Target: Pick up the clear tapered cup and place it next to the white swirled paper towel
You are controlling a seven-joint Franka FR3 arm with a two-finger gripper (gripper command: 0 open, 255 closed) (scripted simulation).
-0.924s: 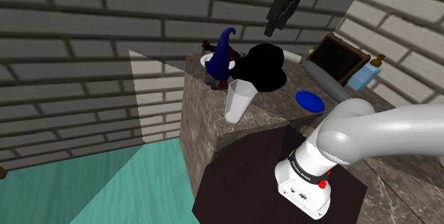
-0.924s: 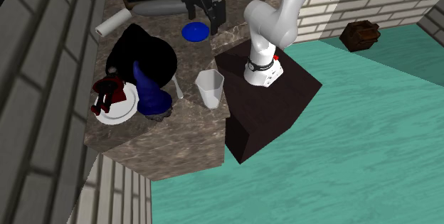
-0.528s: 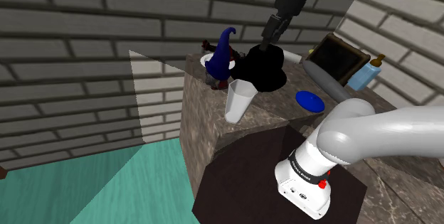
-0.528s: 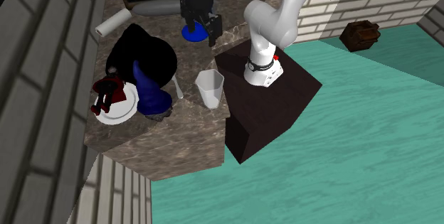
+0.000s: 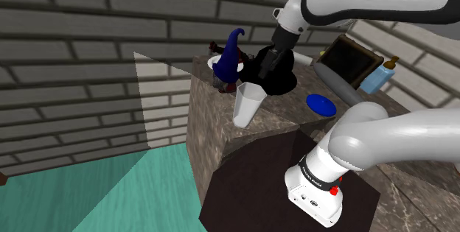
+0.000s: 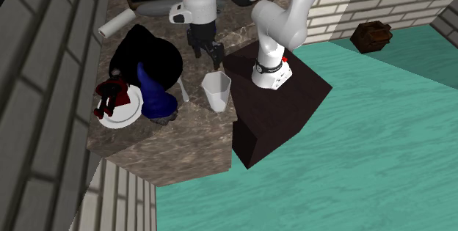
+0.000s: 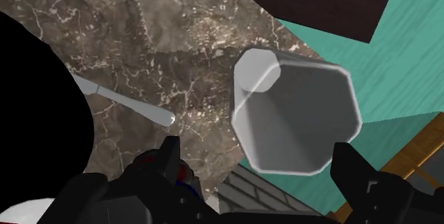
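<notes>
The clear tapered cup (image 5: 247, 105) (image 6: 216, 90) stands upright near the marble counter's edge, close to the dark stand. My black gripper (image 5: 267, 65) (image 6: 209, 53) hangs open above it and slightly further in over the counter, touching nothing. In the wrist view the cup (image 7: 295, 112) sits ahead of the gripper (image 7: 261, 162), between the lines of the two spread fingers (image 7: 171, 160). The white paper towel roll (image 6: 117, 23) lies at the counter's far end, beyond a big black round object (image 6: 150, 57).
A blue cone-shaped piece (image 6: 154, 90) and a white plate (image 6: 117, 116) carrying a red item sit beside the black object. A knife (image 7: 121, 102) lies on the marble. A blue disc (image 5: 321, 104), grey cylinder (image 5: 335, 83), dark frame (image 5: 346, 57) and blue bottle (image 5: 377, 77) crowd the far end.
The arm has swung down from above the blue disc toward the cup. The gripper is now lower and closer to the cup. The cup has not moved.
</notes>
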